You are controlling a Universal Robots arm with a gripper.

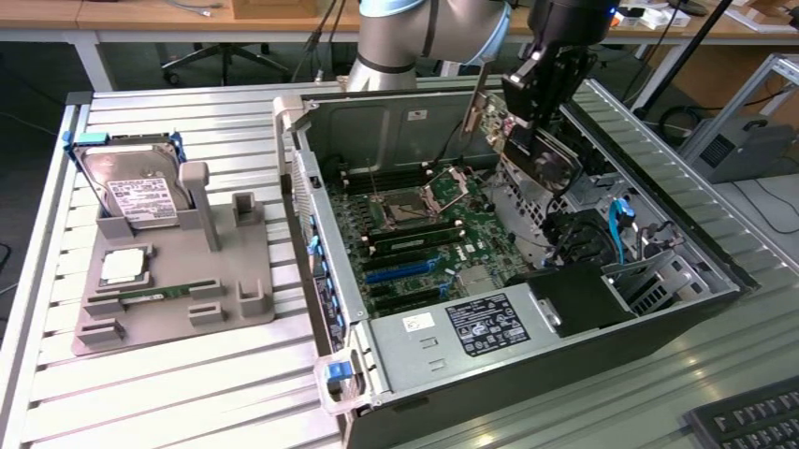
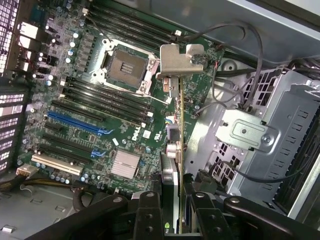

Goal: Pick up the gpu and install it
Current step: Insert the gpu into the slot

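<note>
The gpu (image 1: 540,157), a thin dark card with a metal bracket (image 1: 477,105) at one end, hangs on edge above the open computer case (image 1: 699,309). My gripper (image 1: 527,126) is shut on it from above. In the wrist view the gpu (image 2: 173,150) is seen edge-on, with its bracket (image 2: 175,60) pointing away from the fingers (image 2: 149,216). My gripper (image 2: 175,217) clamps the card from both sides. Below it lies the green motherboard (image 2: 150,112) with a blue slot (image 2: 75,122) and black slots off to one side of the card.
A grey fixture (image 1: 175,281) on the exterior view's left holds a silver hard drive (image 1: 135,192), a CPU (image 1: 122,266) and a RAM stick (image 1: 150,296). Inside the case are the CPU socket (image 1: 402,208), power supply (image 1: 469,332) and loose cables (image 1: 581,234). A keyboard (image 1: 755,421) sits at lower right.
</note>
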